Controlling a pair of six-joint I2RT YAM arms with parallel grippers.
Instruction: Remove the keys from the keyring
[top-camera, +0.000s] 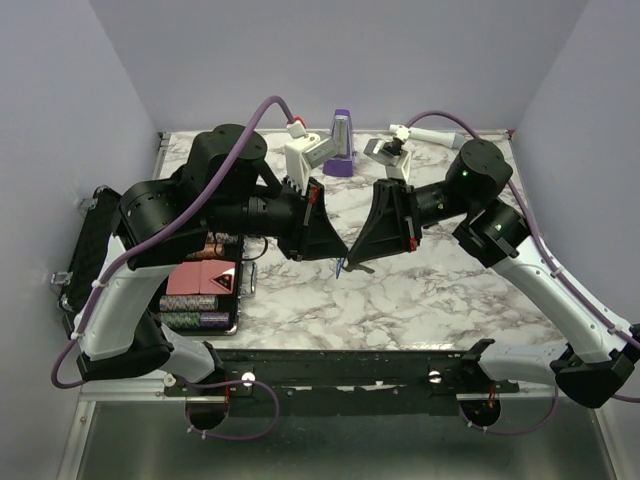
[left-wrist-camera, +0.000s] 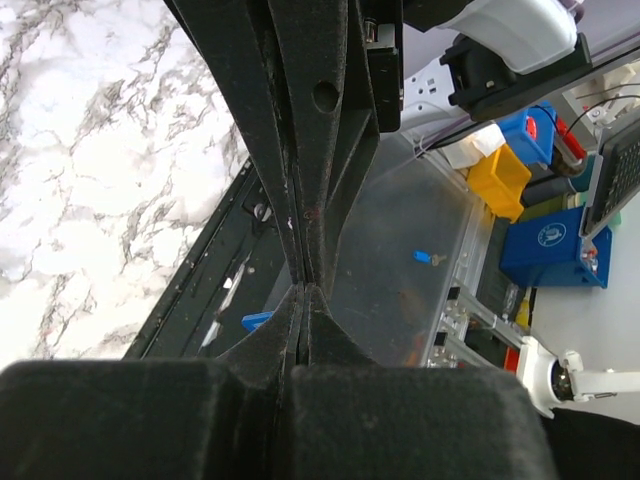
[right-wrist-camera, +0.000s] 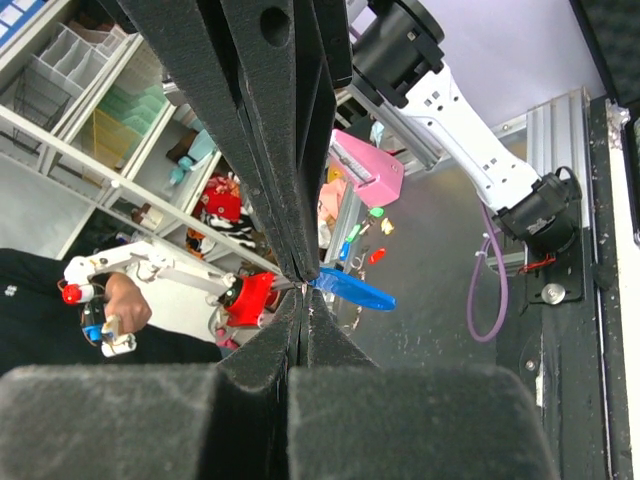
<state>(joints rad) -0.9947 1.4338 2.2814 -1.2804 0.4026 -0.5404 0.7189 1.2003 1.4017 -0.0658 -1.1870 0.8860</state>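
My two grippers meet tip to tip above the middle of the marble table (top-camera: 420, 300). The left gripper (top-camera: 344, 258) is shut, and the blue-headed key (top-camera: 341, 268) hangs at its tip. In the left wrist view the left gripper (left-wrist-camera: 303, 290) is closed, with a bit of blue (left-wrist-camera: 257, 321) beside its finger. The right gripper (top-camera: 359, 262) is shut too. In the right wrist view its tips (right-wrist-camera: 305, 292) pinch a small silvery metal part, and the blue key head (right-wrist-camera: 358, 290) sticks out to the right. The thin keyring itself is too small to make out.
A purple metronome-shaped block (top-camera: 342, 132) stands at the back centre, between a white block (top-camera: 304, 152) and a white and black object (top-camera: 392, 156). An open black case with chips (top-camera: 203, 292) sits at the table's left edge. Both arms span the middle.
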